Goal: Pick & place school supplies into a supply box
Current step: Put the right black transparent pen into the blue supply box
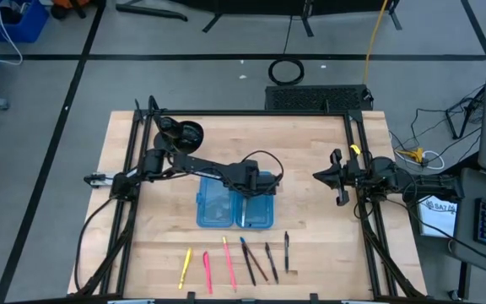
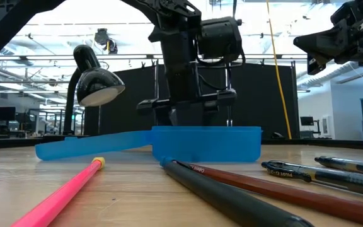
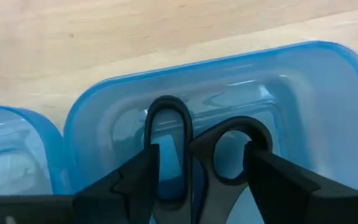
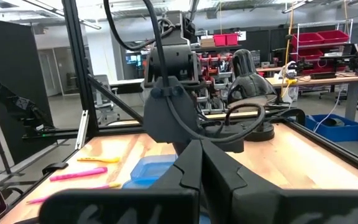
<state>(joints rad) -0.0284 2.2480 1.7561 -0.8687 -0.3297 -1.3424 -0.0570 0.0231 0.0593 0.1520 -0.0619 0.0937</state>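
The translucent blue supply box (image 1: 234, 207) lies open on the table, its two halves side by side, also seen in the low view (image 2: 207, 144). My left gripper (image 1: 256, 180) hangs over the far end of the right half (image 3: 316, 112), opening around small scissors with black handles (image 3: 194, 155); their blades are partly hidden. Several pens and pencils lie in a row near the table's near edge: yellow (image 1: 185, 266), pink (image 1: 207, 270), pink-red (image 1: 229, 262), blue (image 1: 247, 260), dark (image 1: 270, 260). My right gripper (image 1: 337, 179) waits, shut, in the air at the table's right side. My left gripper is letting go of the scissors, their two handle loops (image 3: 166, 124) between the two fingers (image 3: 135, 183), one finger on each loop's outer side. The fingers come from above, pointing down into the box's right half. The gripper hides whether the blades touch the box floor.
A black desk lamp (image 1: 184, 133) stands on the table's far left part, behind the left arm; its shade (image 2: 96, 82) shows in the low view. Black frame rails (image 1: 129, 177) run along the table's left and right sides. Bare wood lies between the box and the pens.
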